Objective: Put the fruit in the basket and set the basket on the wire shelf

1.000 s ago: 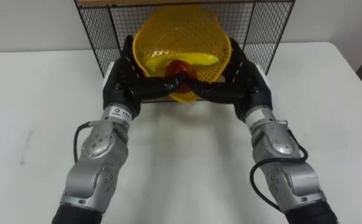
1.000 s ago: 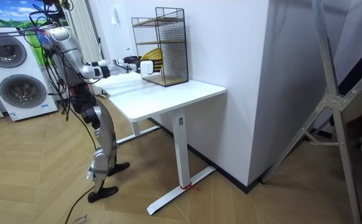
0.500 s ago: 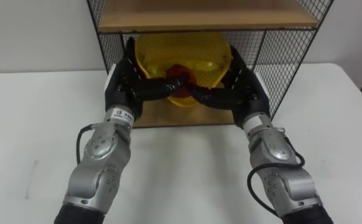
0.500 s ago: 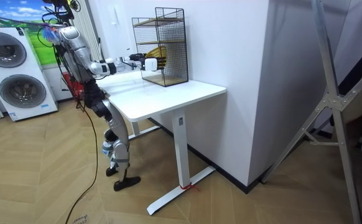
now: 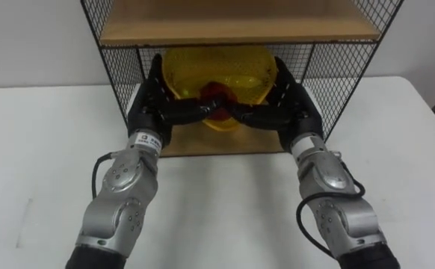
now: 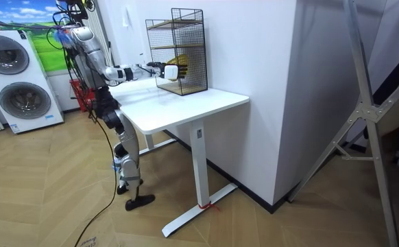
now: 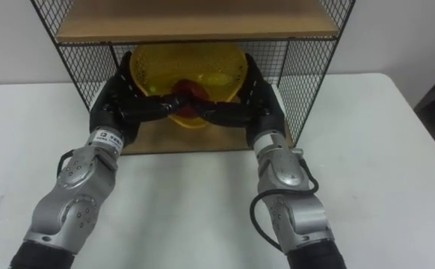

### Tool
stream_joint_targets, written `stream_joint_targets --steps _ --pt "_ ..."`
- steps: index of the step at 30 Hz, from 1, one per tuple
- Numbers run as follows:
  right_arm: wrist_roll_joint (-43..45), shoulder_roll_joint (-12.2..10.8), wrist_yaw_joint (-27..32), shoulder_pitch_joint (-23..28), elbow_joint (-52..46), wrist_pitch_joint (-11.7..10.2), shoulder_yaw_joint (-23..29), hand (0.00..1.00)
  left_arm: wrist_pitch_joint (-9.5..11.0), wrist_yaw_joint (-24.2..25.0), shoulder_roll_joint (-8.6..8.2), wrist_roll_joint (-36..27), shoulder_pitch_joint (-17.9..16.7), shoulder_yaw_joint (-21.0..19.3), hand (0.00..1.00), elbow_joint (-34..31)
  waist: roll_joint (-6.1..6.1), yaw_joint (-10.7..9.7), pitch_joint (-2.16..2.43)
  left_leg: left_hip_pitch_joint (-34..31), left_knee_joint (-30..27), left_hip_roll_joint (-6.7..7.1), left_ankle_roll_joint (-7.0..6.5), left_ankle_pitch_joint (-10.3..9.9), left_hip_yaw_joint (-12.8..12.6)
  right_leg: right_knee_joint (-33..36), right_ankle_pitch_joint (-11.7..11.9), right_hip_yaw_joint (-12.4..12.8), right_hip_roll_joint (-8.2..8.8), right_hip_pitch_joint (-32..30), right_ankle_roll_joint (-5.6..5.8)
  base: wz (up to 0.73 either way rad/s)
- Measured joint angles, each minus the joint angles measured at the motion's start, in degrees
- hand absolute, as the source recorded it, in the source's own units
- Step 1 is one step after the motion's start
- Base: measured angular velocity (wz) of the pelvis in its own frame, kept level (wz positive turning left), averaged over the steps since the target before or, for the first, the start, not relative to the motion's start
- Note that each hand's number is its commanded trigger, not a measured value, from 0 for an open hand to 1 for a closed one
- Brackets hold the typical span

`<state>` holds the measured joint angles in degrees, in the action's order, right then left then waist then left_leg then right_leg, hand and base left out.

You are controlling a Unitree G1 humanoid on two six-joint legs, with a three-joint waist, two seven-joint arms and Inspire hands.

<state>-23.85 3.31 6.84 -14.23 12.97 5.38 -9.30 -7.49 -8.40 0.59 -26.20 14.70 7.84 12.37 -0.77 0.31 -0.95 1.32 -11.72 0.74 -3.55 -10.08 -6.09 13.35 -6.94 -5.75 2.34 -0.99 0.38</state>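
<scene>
Robot: it stands at the long edge of the white table (image 5: 45,142) on the room view's left. Both arms are stretched forward over the table into the wire shelf (image 6: 182,51).
Wire shelf: it stands at the far edge of the table, against the wall. It has black mesh walls, an upper wooden board (image 5: 240,22) and a lower wooden board (image 5: 225,143). The front of the lower compartment is open.
Yellow basket (image 5: 210,67): it is inside the lower compartment, between the two boards and between the two hands. It is tilted, with its opening turned toward the robot. Whether its bottom touches the lower board I cannot tell.
Red fruit (image 5: 216,99): it lies inside the basket at the near, low part of the rim, just behind the two thumbs.
Yellow fruit (image 5: 238,78): it lies inside the basket behind the red fruit, toward the right side.
Left hand (image 5: 150,104): it is on the left side of the basket. The fingers go up along the outside wall and the thumb reaches across the near rim, so the wall is clamped between them.
Right hand (image 5: 292,106): it is on the right side of the basket and has the same grip, fingers on the outside wall and thumb over the near rim. The two thumbs almost meet in front of the red fruit.
Washing machines (image 6: 11,82): they stand behind the robot, at the room view's left.
</scene>
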Motion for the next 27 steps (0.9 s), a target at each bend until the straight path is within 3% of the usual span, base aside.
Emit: stream_joint_targets --steps 6,11,18,27 --pt "1.75 -0.3 0.63 -4.03 7.98 2.11 0.09 0.0 -2.84 0.01 0.09 -1.24 4.18 -1.69 0.0 9.26 0.22 0.0 -0.1 -0.12 -0.01 -0.09 0.05 0.04 0.06 -0.78 0.45 0.13 -0.24 0.24 -0.01 0.0" --pt "1.59 -1.5 0.64 -8.43 12.6 3.52 1.58 0.0 -4.87 0.01 0.12 -1.13 8.52 -3.68 0.0 13.07 0.55 -0.04 -0.19 -0.59 -0.14 -0.12 0.12 0.13 -0.12 -0.84 0.5 0.08 -0.29 -0.18 -0.05 0.0" --pt "1.63 -2.19 0.64 -9.55 13.73 4.43 1.59 0.0 -6.27 -0.02 0.08 -1.11 8.56 -5.22 0.0 13.08 1.35 -0.09 -0.11 -0.5 0.0 -0.13 0.13 0.16 0.01 -0.86 0.52 0.07 -0.28 -0.1 -0.07 0.0" --pt "1.57 -2.14 -0.28 -9.36 13.75 5.2 1.63 0.0 -6.48 0.01 0.14 2.87 8.39 -6.16 0.0 13.15 1.38 -0.11 -0.11 -0.4 -0.08 -0.3 0.21 0.22 0.12 -1.92 1.08 -0.27 -0.45 0.51 -0.17 0.0"
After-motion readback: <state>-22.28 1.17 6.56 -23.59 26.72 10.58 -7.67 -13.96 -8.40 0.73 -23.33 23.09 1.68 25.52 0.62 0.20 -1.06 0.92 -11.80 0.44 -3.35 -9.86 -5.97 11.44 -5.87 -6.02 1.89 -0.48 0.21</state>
